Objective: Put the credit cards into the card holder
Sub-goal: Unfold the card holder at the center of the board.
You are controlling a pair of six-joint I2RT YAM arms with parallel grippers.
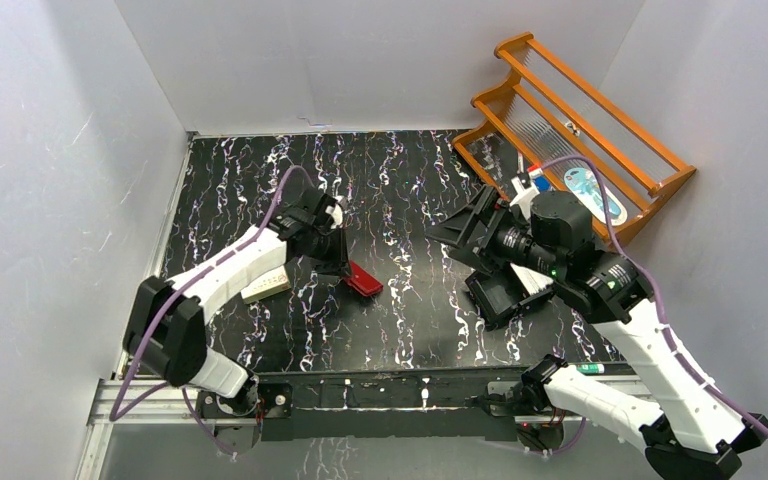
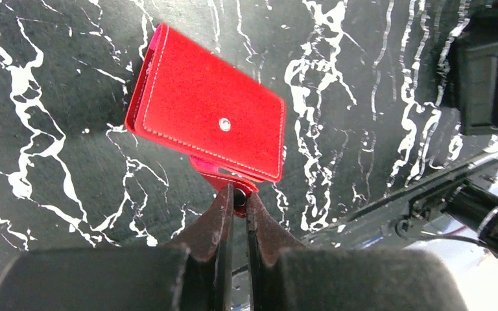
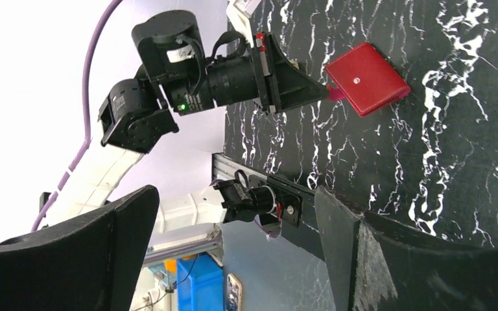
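left gripper (image 2: 238, 195) pinched tight on the tab of the red stitched card holder (image 2: 211, 107), right gripper (image 3: 233, 214) gaping wide, empty

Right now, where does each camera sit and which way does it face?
Top external: above and behind the robot, looking down at the table; left arm and right arm show.
Left wrist: on the left arm, looking down past the left gripper, shut on the tab of the card holder.
Right wrist: on the right arm, facing left across the table past the open right gripper; the left arm shows.
All three share the card holder.
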